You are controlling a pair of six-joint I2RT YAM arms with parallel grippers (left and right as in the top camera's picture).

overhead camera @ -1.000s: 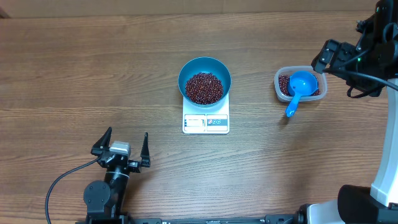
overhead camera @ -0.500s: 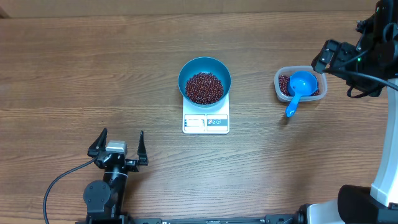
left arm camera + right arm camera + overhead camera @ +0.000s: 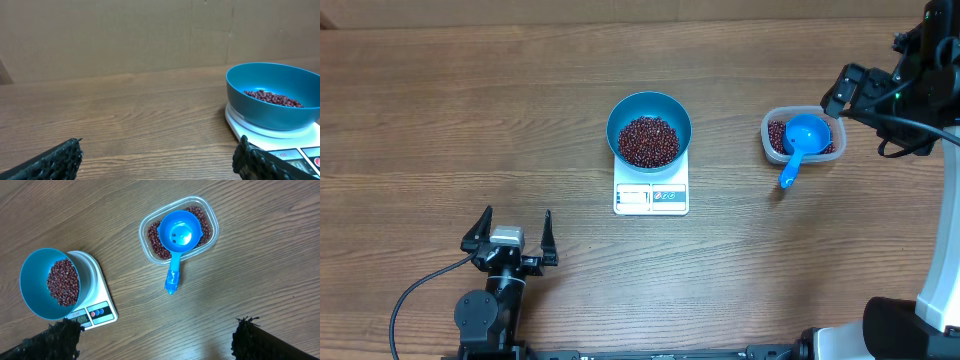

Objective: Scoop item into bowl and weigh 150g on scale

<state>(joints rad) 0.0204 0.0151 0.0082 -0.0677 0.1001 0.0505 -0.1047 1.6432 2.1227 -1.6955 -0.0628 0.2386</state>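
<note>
Desk point(image 3: 440, 100): left gripper point(image 3: 516, 218) is seen moved slightly left versus a second ago, spread, empty. Right gripper point(image 3: 155, 332) is spread and empty near the tub point(image 3: 767, 141). The bowl point(image 3: 620, 113) is seated on the scale point(image 3: 651, 198), well apart from both. The scoop point(image 3: 806, 133) is parked in the tub. Beans point(image 3: 648, 142) are heaped in the bowl. Scooping is judged finished.
</note>
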